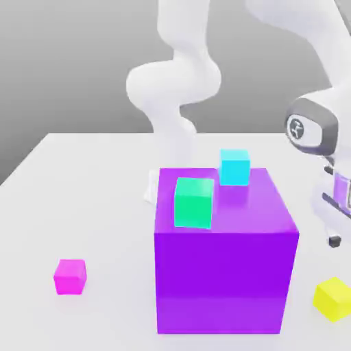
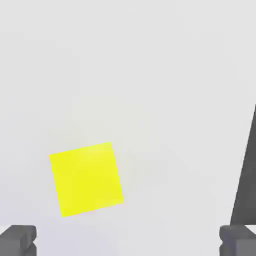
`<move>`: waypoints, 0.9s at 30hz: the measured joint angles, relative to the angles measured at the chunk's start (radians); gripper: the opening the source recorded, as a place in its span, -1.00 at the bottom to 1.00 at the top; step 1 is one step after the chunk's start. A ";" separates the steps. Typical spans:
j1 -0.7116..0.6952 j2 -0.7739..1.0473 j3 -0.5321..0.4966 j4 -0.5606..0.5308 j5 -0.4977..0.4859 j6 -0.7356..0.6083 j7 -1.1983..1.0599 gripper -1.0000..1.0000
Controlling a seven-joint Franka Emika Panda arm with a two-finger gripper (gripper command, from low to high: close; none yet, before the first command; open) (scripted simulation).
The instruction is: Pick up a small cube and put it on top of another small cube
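matte yellow cube (image 2: 86,179) on smooth white table (image 2: 150,75)

The white Panda arm (image 1: 177,82) rises from its base at the back of the scene, bulges through a thick elbow, then arches high overhead and comes down on the exterior view's right. There the wrist (image 1: 312,128), grey-ringed, hangs with the hand below it, pointing downward at the frame's edge. A dark fingertip (image 1: 334,241) pokes out underneath. From the hand view, the gripper (image 2: 128,239) looks straight down, and its two grey fingers (image 2: 18,239) stand wide apart at opposite sides, nothing between them, jaws fully spread.
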State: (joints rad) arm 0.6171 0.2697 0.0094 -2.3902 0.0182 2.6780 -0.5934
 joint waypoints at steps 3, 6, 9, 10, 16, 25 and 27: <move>0.011 0.102 -0.001 0.014 -0.028 0.073 -0.012 0.00; 0.012 0.195 -0.001 0.032 -0.031 0.146 -0.014 -1.00; 0.012 0.195 -0.001 0.032 -0.031 0.145 -0.014 -1.00; 0.012 0.195 -0.001 0.032 -0.031 0.144 -0.014 -1.00; 0.010 0.099 0.001 0.012 -0.031 0.068 -0.015 -1.00; 0.006 -0.125 -0.049 0.046 -0.010 -0.234 0.153 -1.00; -0.019 -0.182 -0.070 0.054 -0.016 -0.305 0.214 -1.00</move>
State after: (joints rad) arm 0.5976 0.0879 -0.0607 -2.3365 0.0023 2.3735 -0.3796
